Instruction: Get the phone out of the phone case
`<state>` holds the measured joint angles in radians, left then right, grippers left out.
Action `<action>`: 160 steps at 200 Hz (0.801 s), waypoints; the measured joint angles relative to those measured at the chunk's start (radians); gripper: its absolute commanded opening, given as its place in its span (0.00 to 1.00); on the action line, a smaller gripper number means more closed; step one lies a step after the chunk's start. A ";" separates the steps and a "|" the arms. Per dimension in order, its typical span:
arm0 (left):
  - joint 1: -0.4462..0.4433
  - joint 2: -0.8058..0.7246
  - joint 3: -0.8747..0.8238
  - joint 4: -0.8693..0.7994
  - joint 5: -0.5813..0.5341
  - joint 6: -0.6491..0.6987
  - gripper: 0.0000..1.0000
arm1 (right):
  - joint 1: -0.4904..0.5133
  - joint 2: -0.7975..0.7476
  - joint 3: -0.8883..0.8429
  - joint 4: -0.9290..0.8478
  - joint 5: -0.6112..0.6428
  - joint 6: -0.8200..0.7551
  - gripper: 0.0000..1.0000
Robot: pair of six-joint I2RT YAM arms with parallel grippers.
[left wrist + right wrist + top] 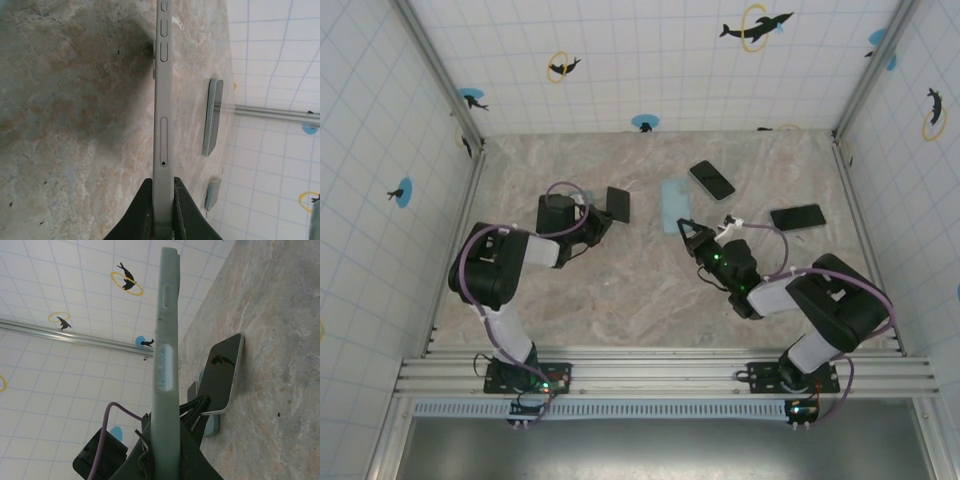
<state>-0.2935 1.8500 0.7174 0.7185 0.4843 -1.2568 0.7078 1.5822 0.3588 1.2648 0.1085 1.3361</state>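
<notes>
Left gripper (599,220) is clamped on the edge of the phone (618,204). Right gripper (686,229) is clamped on the pale green phone case (672,205), near the phone but apart from it. A second phone (712,180) and a third phone (797,216) lie flat on the surface (620,290).

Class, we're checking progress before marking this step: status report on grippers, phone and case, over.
Left gripper shut on phone. Right gripper shut on phone case. Phone out, the two apart. Two other phones on table beyond, nothing blocking.
</notes>
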 measured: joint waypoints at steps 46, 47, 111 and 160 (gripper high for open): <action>0.002 0.047 0.024 0.043 0.034 -0.032 0.01 | 0.000 0.012 0.000 0.004 0.000 0.010 0.02; 0.002 0.048 0.024 0.044 0.034 -0.032 0.01 | 0.000 0.012 0.000 0.003 -0.001 0.010 0.02; 0.002 0.058 0.025 0.062 0.051 -0.085 0.10 | 0.000 0.026 0.000 0.021 0.000 0.014 0.02; 0.002 0.058 -0.003 0.075 0.050 -0.113 0.19 | 0.000 0.040 0.000 0.033 0.000 0.018 0.02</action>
<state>-0.2916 1.9076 0.7147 0.7933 0.5339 -1.3697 0.7078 1.6226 0.3588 1.2980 0.1081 1.3537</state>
